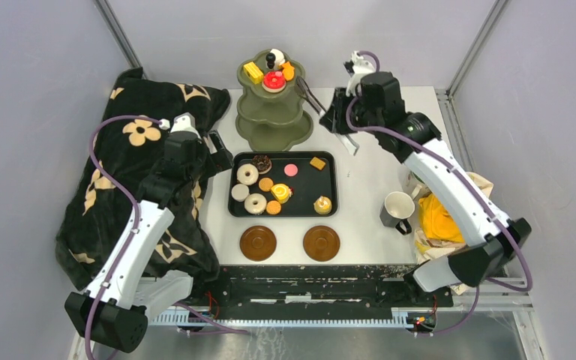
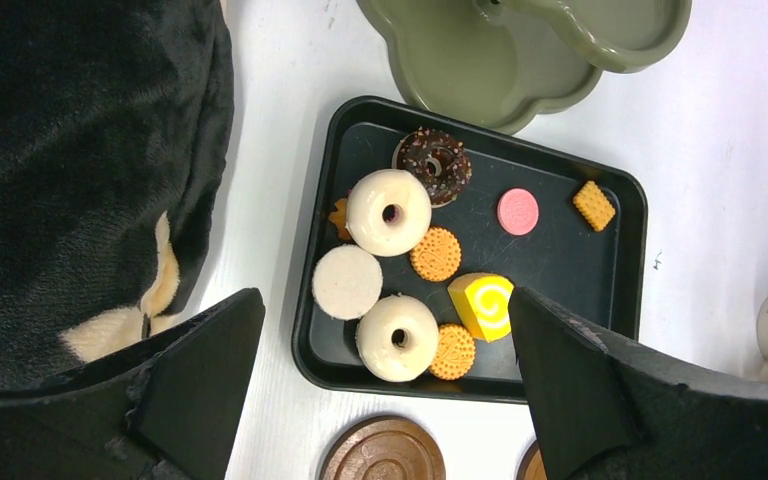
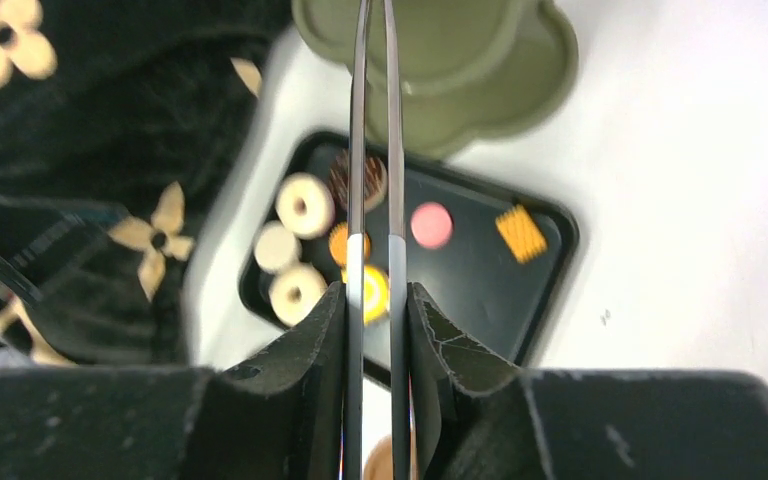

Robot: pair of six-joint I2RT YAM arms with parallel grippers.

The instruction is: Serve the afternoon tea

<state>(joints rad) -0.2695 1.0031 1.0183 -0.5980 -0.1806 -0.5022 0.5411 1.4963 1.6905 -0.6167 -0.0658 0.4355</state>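
afternoon tea setting, part served, places given from the black tray (image 1: 333, 184). three-tier stand (image 1: 274, 120): olive green, just beyond the tray's far edge; top tier holds a yellow cake (image 1: 253, 72), a red cake (image 1: 274, 80), an orange piece and a small black-and-white piece; the two lower tiers look bare. on the tray, unserved: two white donuts (image 2: 388, 212), a chocolate donut (image 2: 432, 165), a pink cookie (image 2: 518, 211), a square biscuit (image 2: 594, 205), round orange cookies, a white round cake, a yellow swirl cake (image 2: 482, 305) and one more small cake at the near right corner. two brown saucers (image 1: 258, 243): just off the tray's near edge, both bare. one mug (image 1: 397, 208): right of the tray, apart from it, not on a saucer; a second mug i cannot make out for certain. left gripper (image 2: 385, 300): above the tray's left side, fingers spread wide, grasping nothing. right gripper (image 3: 376, 290): beyond the tray's far right corner, clamped on the metal tongs (image 3: 359, 120), whose arms are squeezed near together, nothing seen between the tips. judged state: a small share done; most pastries, both saucers and the mugs are left.
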